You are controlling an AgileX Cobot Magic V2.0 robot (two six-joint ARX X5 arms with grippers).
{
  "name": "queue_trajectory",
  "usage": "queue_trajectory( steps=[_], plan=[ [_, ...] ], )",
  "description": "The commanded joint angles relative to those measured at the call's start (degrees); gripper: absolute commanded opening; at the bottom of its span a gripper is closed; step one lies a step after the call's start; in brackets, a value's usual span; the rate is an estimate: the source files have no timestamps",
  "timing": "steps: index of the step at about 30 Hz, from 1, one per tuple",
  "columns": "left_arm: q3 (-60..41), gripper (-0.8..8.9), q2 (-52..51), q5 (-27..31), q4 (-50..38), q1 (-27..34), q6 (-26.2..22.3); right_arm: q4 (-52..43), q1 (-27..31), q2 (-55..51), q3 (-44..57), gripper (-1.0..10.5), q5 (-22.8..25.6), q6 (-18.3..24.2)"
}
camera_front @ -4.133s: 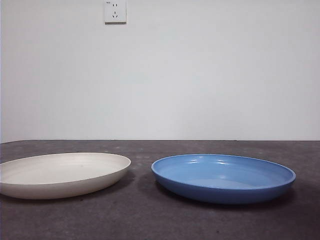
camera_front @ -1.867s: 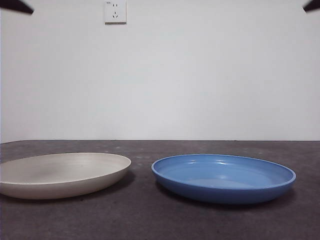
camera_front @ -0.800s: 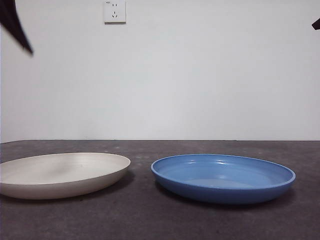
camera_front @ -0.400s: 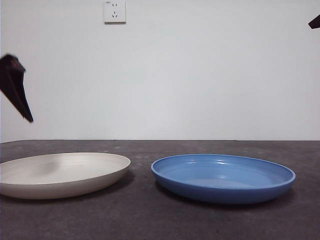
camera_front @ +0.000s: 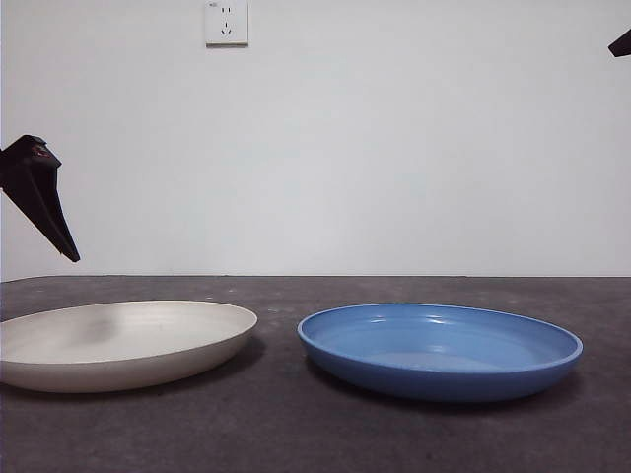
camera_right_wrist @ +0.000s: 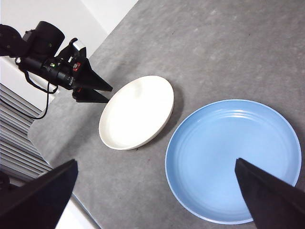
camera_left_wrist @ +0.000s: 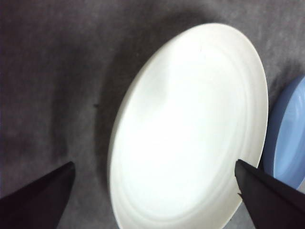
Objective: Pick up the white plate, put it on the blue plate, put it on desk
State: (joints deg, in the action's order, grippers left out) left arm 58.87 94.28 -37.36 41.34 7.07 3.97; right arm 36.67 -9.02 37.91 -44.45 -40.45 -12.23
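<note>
Front view: my left gripper (camera_front: 44, 207) hangs above the white plate (camera_front: 123, 343) on the surface (camera_front: 296, 434). Left wrist: jaws wide open, plate between them. Right wrist: right gripper (camera_right_wrist: 157, 200) open over the blue plate (camera_right_wrist: 233, 160). The white one looks stiff and slick, so I'd pinch its rim.

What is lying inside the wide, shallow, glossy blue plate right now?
Nothing: the glossy blue plate shows a bare inside in the right wrist view. The off-white round plate sits apart beside it on the dark grey desk.
</note>
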Motion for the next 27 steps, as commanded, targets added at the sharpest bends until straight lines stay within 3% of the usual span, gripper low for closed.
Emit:
queue_trajectory(
  steps=[1, 7, 13, 20, 27],
  plan=[
    [1.1, 5.85, 1.7, -0.3, -0.7, 0.0, 0.2, -0.6, -0.2, 0.2, -1.0, 6.0, 0.0, -0.2],
    [1.1, 5.78, 3.5, -0.3, -1.5, -0.2, 0.7, -0.6, -0.2, 0.2, -1.0, 6.0, 0.0, -0.2],
    [1.1, 4.77, 4.9, -0.3, -2.5, -1.5, 1.2, -0.6, -0.2, 0.2, -1.0, 6.0, 0.4, -0.2],
    [1.1, 1.71, 4.9, 2.2, -3.0, -1.8, 1.3, -0.6, -0.2, 0.2, -1.0, 6.0, 0.4, -0.2],
    [1.1, 1.29, 5.0, 5.0, -2.6, -1.9, 1.2, -0.7, -0.2, 0.2, -1.0, 6.0, 0.4, -0.2]
  ],
)
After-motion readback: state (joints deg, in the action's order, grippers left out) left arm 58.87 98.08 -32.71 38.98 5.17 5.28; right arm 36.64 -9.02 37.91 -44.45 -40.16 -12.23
